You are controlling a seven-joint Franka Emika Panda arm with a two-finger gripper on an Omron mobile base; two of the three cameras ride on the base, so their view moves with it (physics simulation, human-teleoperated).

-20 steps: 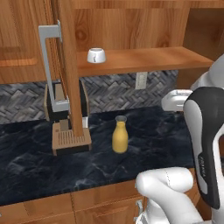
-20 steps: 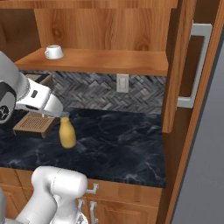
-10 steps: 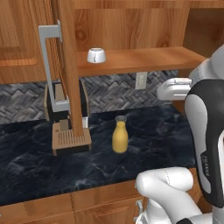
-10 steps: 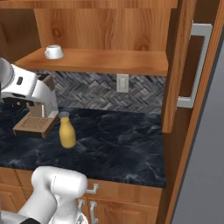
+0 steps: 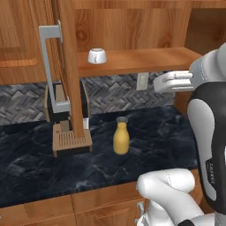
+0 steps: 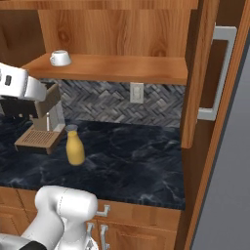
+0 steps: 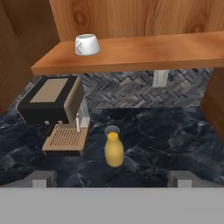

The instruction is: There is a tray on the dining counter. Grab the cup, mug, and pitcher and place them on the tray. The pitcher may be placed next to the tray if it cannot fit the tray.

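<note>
- wooden cabinets and a grey herringbone backsplash frame a black marble bench (image 5: 167, 132); a wooden shelf (image 5: 145, 59) runs above it.
- over the last second the arm has swung its hand up and across: in the left base view the white wrist has risen from bench height to just under the shelf's right end, and in the right base view it has slid left, past the coffee machine (image 6: 44, 114).
- judged from this, the hand is lining up on the vessels here; nothing is lifted yet.
- pitcher (image 5: 121, 137) stands upright on the bench, just beside the coffee machine's wooden drip base.
- mug (image 5: 97, 56) sits on the shelf, above and left of the pitcher.
- gripper (image 7: 111, 178) points down and forward at the pitcher, well apart from it; jaws spread wide and empty.
</note>
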